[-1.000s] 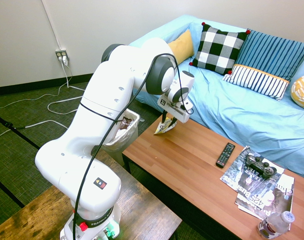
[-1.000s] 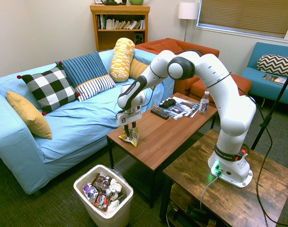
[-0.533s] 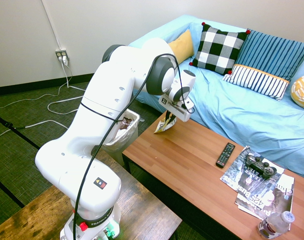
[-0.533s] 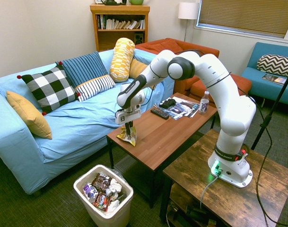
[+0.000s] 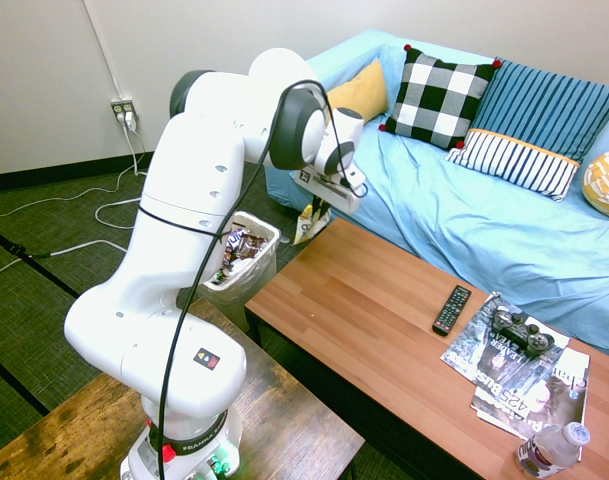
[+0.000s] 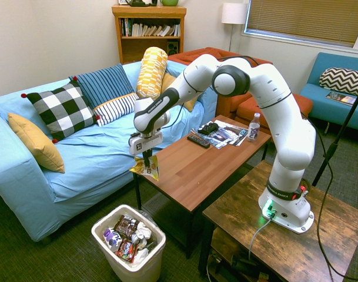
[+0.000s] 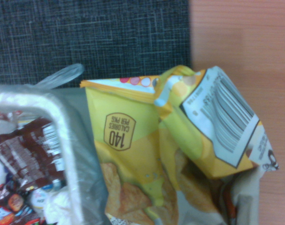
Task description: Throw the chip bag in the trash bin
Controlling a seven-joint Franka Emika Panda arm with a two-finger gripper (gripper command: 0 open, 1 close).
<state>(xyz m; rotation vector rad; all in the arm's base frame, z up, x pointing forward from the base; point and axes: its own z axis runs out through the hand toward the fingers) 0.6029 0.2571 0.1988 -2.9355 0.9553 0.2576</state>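
The chip bag [image 5: 306, 227] is a crinkled yellow-and-white packet hanging in the air just past the end of the coffee table. My gripper [image 5: 318, 209] is shut on its top edge and points straight down. From the other side, the chip bag [image 6: 145, 169] dangles under the gripper [image 6: 146, 158] at the table's corner, above and slightly behind the trash bin [image 6: 100, 235]. That white lined trash bin [image 5: 267, 245] stands on the carpet beside the table. In the wrist view the chip bag [image 7: 147, 159] fills the middle, with the trash bin rim [image 7: 62, 140] alongside.
Dark red and brown candy wrappers [image 6: 127, 238] lie in the bin. On the coffee table [image 5: 364, 330] are a remote [image 5: 451, 309], a game controller [image 5: 519, 329] on magazines [image 5: 529, 385], and a water bottle [image 5: 549, 450]. The blue sofa [image 6: 90, 153] runs behind the table.
The gripper closed on the chip bag on the table, lifted it and carried it past the table's end towards the bin side.
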